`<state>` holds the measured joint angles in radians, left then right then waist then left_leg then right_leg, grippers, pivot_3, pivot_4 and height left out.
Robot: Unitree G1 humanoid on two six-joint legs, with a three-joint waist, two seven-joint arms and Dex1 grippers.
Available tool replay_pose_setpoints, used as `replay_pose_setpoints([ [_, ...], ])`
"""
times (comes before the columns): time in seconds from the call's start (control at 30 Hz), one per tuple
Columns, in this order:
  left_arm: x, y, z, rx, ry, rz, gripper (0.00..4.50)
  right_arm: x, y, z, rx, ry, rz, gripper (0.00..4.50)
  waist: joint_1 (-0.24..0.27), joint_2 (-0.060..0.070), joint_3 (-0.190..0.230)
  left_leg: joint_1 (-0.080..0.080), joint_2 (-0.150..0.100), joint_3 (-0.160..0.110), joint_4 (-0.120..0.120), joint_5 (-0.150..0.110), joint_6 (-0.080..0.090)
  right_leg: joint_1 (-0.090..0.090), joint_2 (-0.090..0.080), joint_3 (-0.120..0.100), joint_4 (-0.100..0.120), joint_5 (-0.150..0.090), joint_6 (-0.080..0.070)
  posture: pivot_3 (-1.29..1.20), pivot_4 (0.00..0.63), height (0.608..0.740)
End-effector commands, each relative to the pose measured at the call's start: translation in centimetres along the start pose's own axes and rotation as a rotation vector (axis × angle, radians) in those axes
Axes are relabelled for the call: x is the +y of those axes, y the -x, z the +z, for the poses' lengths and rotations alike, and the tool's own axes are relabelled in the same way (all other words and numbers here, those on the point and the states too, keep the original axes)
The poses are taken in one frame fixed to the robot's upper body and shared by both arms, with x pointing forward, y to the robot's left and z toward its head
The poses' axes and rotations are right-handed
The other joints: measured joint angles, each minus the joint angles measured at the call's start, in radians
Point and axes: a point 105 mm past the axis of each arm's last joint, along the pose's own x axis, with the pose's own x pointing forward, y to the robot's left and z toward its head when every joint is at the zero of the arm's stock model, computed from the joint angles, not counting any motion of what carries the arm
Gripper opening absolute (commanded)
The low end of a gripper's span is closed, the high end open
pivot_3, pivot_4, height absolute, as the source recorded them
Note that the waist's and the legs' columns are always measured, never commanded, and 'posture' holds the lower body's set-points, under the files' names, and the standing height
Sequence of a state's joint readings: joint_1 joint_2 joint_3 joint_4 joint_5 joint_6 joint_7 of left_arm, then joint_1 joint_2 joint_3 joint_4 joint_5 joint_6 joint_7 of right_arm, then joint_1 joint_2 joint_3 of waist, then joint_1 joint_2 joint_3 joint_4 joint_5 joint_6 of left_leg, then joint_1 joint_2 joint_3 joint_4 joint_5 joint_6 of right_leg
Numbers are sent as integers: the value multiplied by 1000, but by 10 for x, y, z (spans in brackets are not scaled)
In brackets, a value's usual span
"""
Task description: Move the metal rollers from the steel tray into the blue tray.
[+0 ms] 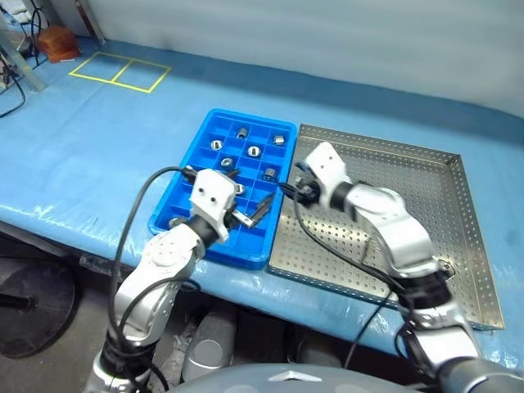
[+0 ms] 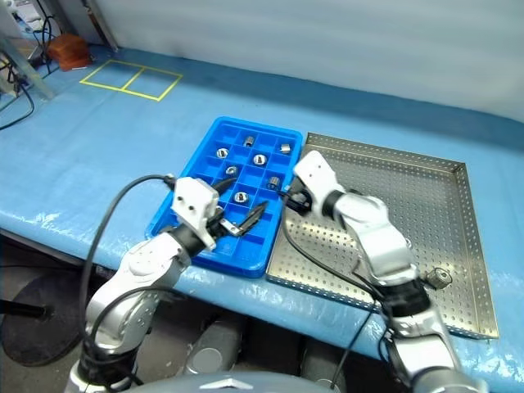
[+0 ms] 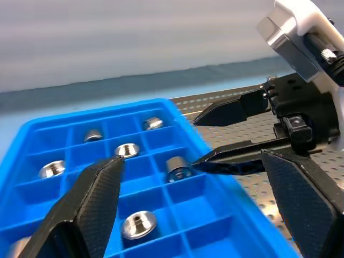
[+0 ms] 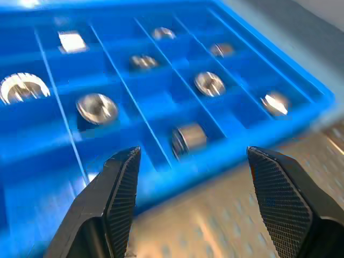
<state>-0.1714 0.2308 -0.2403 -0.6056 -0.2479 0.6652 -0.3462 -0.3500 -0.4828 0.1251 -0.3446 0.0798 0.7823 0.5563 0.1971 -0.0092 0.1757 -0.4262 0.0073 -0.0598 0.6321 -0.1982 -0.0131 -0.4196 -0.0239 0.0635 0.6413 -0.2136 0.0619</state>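
While both arms hang over the seam between the trays, the left gripper (image 1: 250,214) holds its jaws wide and the right gripper part open, both empty. Ahead of them, shiny silver metal rollers (image 2: 241,196) sit one per compartment in the bright blue gridded plastic tray (image 2: 278,229). Well behind the right jaws, one roller (image 2: 442,277) remains on the perforated steel tray (image 2: 426,205), apparently next.

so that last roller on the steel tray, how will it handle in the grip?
The roller is small, shiny metal: probably rigid and slick against the fingers. It's a short cylinder, so it may roll if nudged onto its side. The steel tray has a low rim that should stop it.
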Motion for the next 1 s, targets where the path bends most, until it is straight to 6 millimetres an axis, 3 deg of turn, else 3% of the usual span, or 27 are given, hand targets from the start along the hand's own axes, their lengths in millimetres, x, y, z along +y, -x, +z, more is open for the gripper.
replay_pose_setpoints([
  [0.03,-20,-12,11,-63,14,-151,4453,-13,28,-3,39,6,-87,3330,-20,0,0,0,0,0,0,0,0,0,0,0,0,0,0,174,150,740],
  [0.23,-28,-29,-7,-12,64,-272,4453,-39,42,-36,122,-160,-293,3330,-116,0,0,2,1,1,0,0,0,2,1,1,1,0,0,111,150,740],
  [0.43,-40,-34,-19,39,32,-371,4453,-38,40,-55,172,-242,-360,3330,-175,0,0,7,1,1,0,0,1,5,1,1,2,0,0,98,150,740],
  [1.0,-46,-35,-28,79,-10,-406,4453,-51,37,-91,263,-326,-517,3330,-185,1,0,10,1,2,-1,1,1,7,1,3,3,0,1,109,150,740],
])
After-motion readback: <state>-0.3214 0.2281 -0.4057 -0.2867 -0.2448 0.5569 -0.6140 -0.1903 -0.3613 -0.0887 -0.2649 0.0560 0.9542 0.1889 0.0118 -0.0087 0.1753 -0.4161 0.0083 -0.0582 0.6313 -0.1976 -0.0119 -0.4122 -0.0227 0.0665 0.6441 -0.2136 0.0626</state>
